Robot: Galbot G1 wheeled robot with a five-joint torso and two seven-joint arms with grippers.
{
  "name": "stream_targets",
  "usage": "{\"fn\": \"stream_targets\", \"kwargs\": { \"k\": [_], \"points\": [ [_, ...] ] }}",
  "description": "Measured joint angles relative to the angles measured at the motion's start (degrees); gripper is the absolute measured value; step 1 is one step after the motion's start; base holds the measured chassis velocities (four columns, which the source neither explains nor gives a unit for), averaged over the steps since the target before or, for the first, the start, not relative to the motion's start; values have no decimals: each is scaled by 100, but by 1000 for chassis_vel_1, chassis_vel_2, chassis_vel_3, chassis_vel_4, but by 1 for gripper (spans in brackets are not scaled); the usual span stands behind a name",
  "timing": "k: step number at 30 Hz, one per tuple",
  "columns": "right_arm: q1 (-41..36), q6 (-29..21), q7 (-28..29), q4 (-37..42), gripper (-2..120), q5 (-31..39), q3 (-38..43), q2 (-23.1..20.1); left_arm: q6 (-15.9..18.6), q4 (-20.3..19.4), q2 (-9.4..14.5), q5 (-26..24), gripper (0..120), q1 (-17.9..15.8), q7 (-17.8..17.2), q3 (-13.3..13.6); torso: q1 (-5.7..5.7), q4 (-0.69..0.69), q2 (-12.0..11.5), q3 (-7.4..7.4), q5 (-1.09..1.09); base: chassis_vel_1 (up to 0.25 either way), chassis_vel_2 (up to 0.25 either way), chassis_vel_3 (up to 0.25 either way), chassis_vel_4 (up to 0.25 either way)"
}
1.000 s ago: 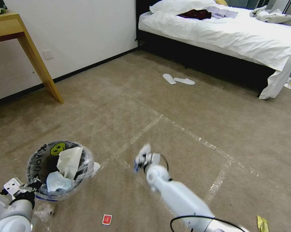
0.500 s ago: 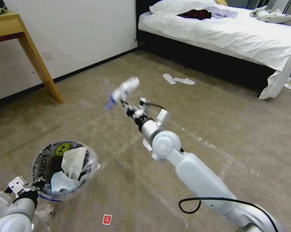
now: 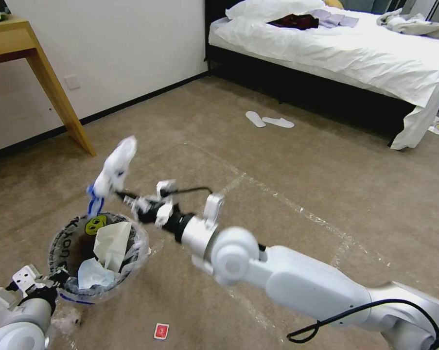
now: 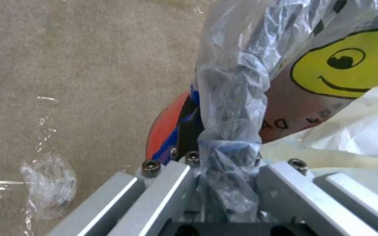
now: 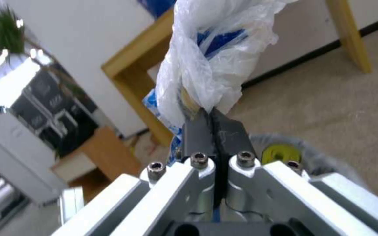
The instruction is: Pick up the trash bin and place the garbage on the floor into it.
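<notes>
The trash bin (image 3: 66,241), with red body, black rim and yellow smiley sticker (image 4: 351,65), stands low at my left with its clear liner crinkled over the rim. White tissue (image 3: 110,240) and a light-blue mask (image 3: 90,274) lie inside. My left gripper (image 3: 58,280) is shut on the bin's near rim and liner (image 4: 228,98). My right gripper (image 3: 124,197) is shut on a piece of garbage, a white and blue plastic wrapper (image 3: 113,167), held just above the bin's far rim. On the floor (image 3: 277,160) lie a red wrapper (image 3: 161,331) and a clear plastic scrap (image 3: 66,318).
A wooden table leg (image 3: 59,97) stands at the back left by the wall. A bed (image 3: 350,53) fills the back right, with white slippers (image 3: 268,120) before it. Shiny tape strips (image 3: 297,204) cross the carpet.
My right arm swung up from the floor and leftward, carrying the white and blue wrapper to above the bin. The left gripper and bin have hardly moved.
</notes>
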Motion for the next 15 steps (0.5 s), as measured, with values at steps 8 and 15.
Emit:
{"fn": "stream_targets", "kwargs": {
  "k": [8, 15],
  "points": [
    [397, -90, 129, -108, 0, -184, -620, 110, -7, 16, 1, -1, 0, -28, 3, 22, 0, -1, 0, 0, 0, 0, 0, 0, 0],
    [772, -115, 229, -347, 0, -259, -1173, 353, -13, -24, -45, 10, 0, -31, 13, 35, 0, 0, 0, 0, 0, 0, 0, 0, 0]
  ]
}}
